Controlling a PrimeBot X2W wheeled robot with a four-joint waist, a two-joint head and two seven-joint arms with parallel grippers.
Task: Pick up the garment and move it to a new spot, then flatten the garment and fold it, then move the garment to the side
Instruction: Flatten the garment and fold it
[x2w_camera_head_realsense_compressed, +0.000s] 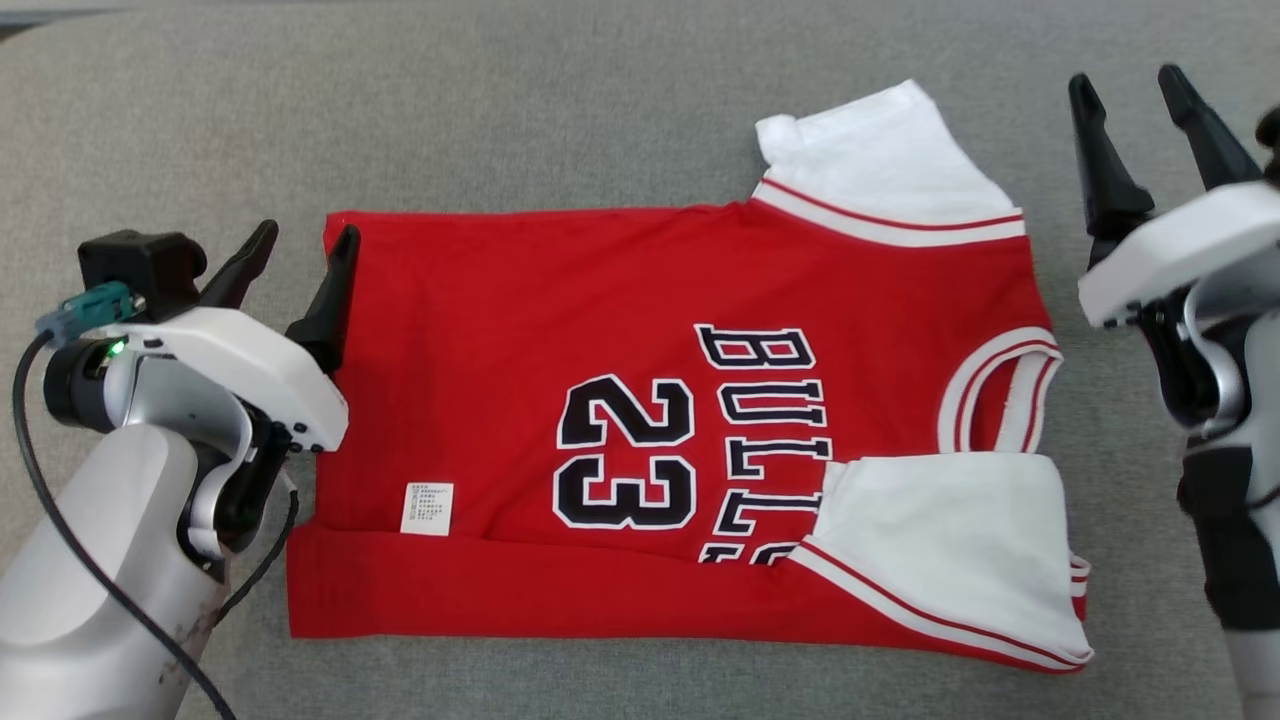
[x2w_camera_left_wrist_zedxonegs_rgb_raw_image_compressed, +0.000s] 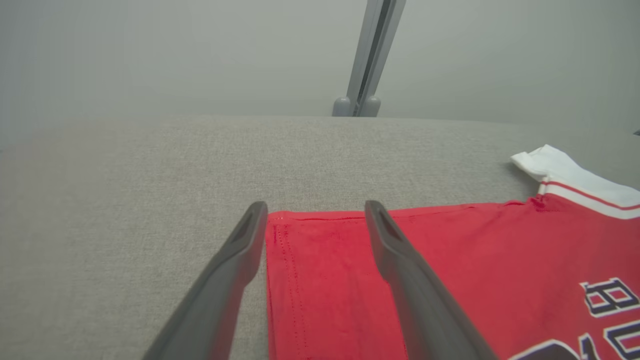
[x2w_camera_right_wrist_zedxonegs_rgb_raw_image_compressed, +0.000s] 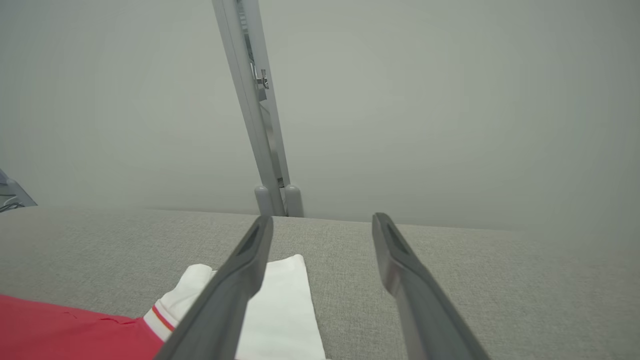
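Note:
The garment (x2w_camera_head_realsense_compressed: 640, 400) is a red jersey with white sleeves and black "BULLS 23" lettering, lying flat on the grey surface with its near edge folded over. My left gripper (x2w_camera_head_realsense_compressed: 305, 240) stands open above the garment's far left corner (x2w_camera_left_wrist_zedxonegs_rgb_raw_image_compressed: 320, 280), holding nothing. Beyond the garment's right side, my right gripper (x2w_camera_head_realsense_compressed: 1125, 85) hangs open and empty over the grey cloth, near the far white sleeve (x2w_camera_right_wrist_zedxonegs_rgb_raw_image_compressed: 285, 310). One white sleeve (x2w_camera_head_realsense_compressed: 880, 160) lies at the back right and the other (x2w_camera_head_realsense_compressed: 950, 540) is folded over the front right.
The grey fabric surface (x2w_camera_head_realsense_compressed: 500, 110) stretches all around the garment, with free room behind it and to both sides. A grey upright post (x2w_camera_right_wrist_zedxonegs_rgb_raw_image_compressed: 260, 130) stands past the far edge against a plain wall.

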